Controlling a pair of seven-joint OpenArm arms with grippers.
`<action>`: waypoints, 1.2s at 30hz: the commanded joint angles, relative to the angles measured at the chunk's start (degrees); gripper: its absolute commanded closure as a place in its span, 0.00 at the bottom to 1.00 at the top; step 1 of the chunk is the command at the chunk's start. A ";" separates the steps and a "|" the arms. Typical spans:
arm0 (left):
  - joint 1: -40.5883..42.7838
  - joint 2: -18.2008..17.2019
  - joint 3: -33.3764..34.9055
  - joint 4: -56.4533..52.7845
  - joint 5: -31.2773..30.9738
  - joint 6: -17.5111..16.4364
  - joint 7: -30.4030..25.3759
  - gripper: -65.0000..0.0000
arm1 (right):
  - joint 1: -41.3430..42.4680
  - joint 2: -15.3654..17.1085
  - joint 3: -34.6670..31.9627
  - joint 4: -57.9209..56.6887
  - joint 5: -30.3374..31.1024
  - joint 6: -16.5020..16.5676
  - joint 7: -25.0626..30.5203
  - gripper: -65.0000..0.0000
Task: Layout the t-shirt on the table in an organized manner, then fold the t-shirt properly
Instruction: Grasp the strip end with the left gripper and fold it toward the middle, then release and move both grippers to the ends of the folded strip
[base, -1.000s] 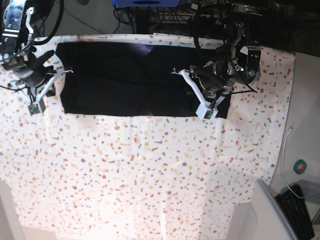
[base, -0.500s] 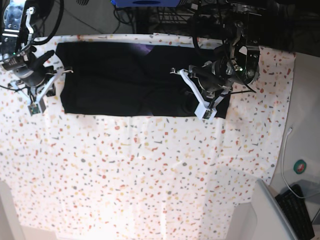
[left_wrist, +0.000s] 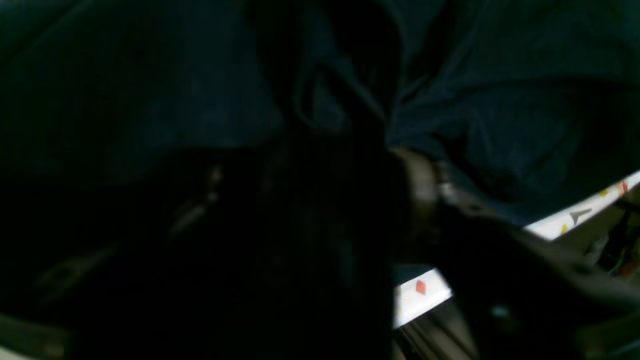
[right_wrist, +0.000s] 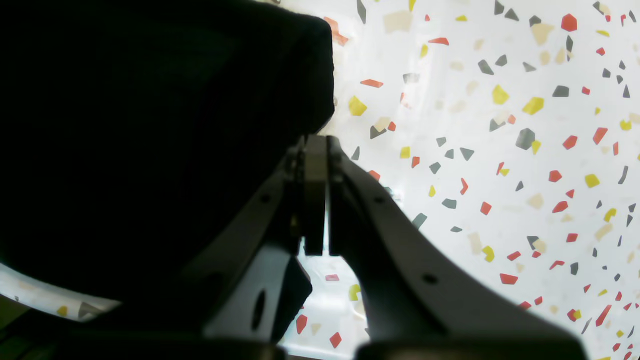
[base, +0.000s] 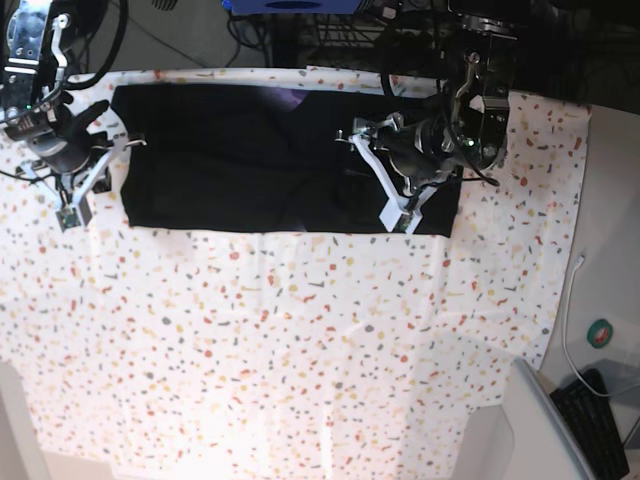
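The black t-shirt (base: 250, 160) lies as a long folded band along the far side of the speckled table (base: 300, 350); a bit of purple print (base: 290, 98) shows at its far edge. My left gripper (base: 372, 180) is over the band's right part, half open and still opening; the left wrist view (left_wrist: 345, 125) is very dark. My right gripper (base: 118, 150) is at the band's left end. In the right wrist view (right_wrist: 316, 142) it is shut, its tips empty above the table beside the shirt's edge (right_wrist: 150, 125).
Dark equipment and cables stand beyond the table's far edge (base: 300, 30). On the grey floor at the right are a white cable (base: 568, 330), a green round thing (base: 600, 333), a keyboard (base: 598, 425) and a grey panel (base: 540, 425).
My left gripper has moved left and slightly toward the far edge, drawing the shirt's right end a little inward. The right arm has not moved.
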 joint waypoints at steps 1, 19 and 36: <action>-0.64 0.05 0.44 0.95 -0.51 -0.23 -0.69 0.32 | 0.44 0.53 0.20 1.09 0.43 -0.08 0.98 1.00; -2.22 0.05 -5.98 4.82 -0.95 -0.41 -0.69 0.36 | 0.17 0.53 0.20 2.76 0.78 -0.08 1.24 1.00; 5.34 -13.05 -43.69 -7.67 -0.42 -13.51 -8.69 1.00 | -0.18 -2.20 6.88 -1.72 27.68 10.65 -8.87 0.09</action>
